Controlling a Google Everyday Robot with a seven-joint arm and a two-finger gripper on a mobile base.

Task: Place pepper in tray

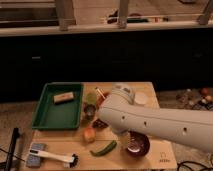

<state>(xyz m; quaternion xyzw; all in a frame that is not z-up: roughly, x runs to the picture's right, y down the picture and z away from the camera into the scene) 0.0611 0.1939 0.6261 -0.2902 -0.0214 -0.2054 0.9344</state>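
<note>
The pepper (104, 148) is a slim, curved green pod lying on the wooden table (160, 155) near its front edge. The green tray (49, 118) stands at the table's left and holds a tan block (64, 97). My white arm (160, 125) reaches in from the right across the middle of the table. My gripper (127, 138) is mostly hidden under the arm, over the dark bowl (140, 146), just right of the pepper and apart from it.
An orange-red fruit (89, 134) sits between the tray and the pepper. Small cans and a green cup (90, 99) stand right of the tray. A white round lid (142, 98) lies at the back. A brush (50, 156) lies at the front left.
</note>
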